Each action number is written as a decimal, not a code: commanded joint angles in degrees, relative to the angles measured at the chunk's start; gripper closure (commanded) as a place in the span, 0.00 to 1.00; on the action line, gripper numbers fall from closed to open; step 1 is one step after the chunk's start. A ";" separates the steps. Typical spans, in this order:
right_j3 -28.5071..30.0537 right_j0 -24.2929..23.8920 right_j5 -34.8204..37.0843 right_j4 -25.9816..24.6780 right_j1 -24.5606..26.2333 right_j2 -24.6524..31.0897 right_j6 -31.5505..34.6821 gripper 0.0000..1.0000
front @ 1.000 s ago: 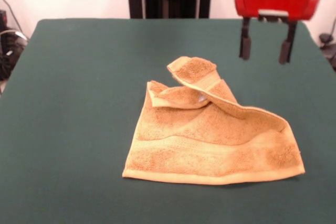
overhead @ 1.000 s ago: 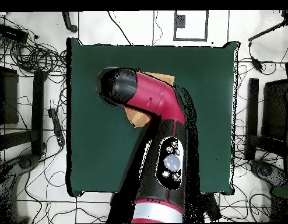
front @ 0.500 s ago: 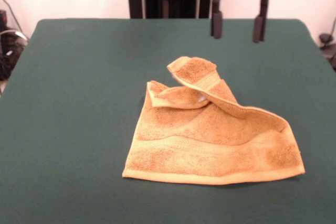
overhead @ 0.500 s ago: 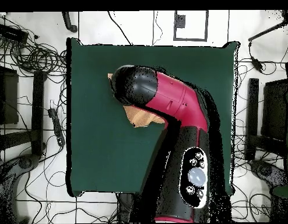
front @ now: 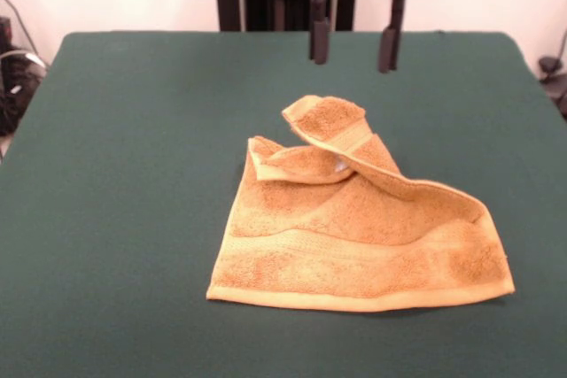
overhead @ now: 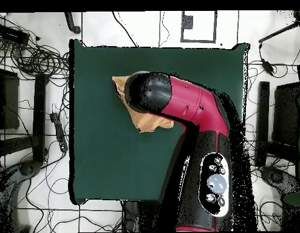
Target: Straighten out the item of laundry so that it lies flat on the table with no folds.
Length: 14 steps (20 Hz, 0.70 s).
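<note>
- The arm (overhead: 195, 130) comes in from above in the front view, its red wrist housing cut off by the top edge, and the gripper (front: 353, 44) hangs in the air over the far part of the table (front: 133, 183), above and beyond the towel's raised corner.
- Its two dark fingers (front: 319, 37) point straight down and stand clearly apart, with nothing between them (they touch neither cloth nor table).
- In the overhead view the arm's red and black bulk lies across the table and covers most of the towel (overhead: 146, 121), so only two orange patches show beside the black elbow.
- Count: one arm, one gripper with two fingers, one towel, one table.
- The towel (front: 354, 227) is golden-orange terry cloth, lying near the middle of the green table, slightly toward the right side in the front view.
- Its near edge lies flat and almost straight, with a woven band running just behind it.
- Its far part is bunched: one corner is folded back over itself into a raised flap, and a second fold curls in beside it (a small white tag (front: 340, 165) peeks out where they meet).
</note>
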 commanded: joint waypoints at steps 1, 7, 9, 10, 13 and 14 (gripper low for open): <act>7.04 -1.27 2.61 -7.07 3.36 9.75 -9.61 0.00; 7.75 -3.14 3.12 -10.90 2.76 11.10 -9.04 0.00; 7.09 -3.35 3.76 -13.57 2.33 10.86 -10.22 0.00; 6.57 -3.30 4.71 -14.90 2.19 10.56 -10.65 0.00; 6.92 -5.13 3.88 -16.93 1.65 13.42 -13.66 0.00; 7.08 -5.30 3.76 -17.03 1.70 13.73 -12.89 0.00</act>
